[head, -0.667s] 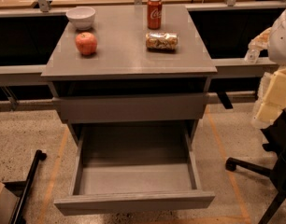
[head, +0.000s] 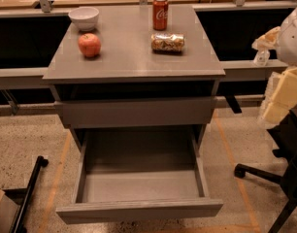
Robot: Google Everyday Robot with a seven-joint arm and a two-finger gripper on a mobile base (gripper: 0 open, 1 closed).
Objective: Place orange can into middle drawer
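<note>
The orange can [head: 168, 42] lies on its side on the grey cabinet top [head: 129, 57], right of centre, just in front of an upright red cola can [head: 160, 13]. The middle drawer [head: 139, 208] is pulled far out below a closed drawer front [head: 136, 111]; its flat grey floor holds nothing. My arm, white and cream, comes in at the right edge, with the gripper [head: 263, 52] beside the cabinet's right side well above the height of its top, well right of the orange can and apart from it. It holds nothing that I can see.
A red apple [head: 90, 44] and a white bowl [head: 84, 18] sit on the left of the cabinet top. A black office chair base [head: 265, 176] stands on the floor at the right. A black bar [head: 29, 193] lies on the floor at the left.
</note>
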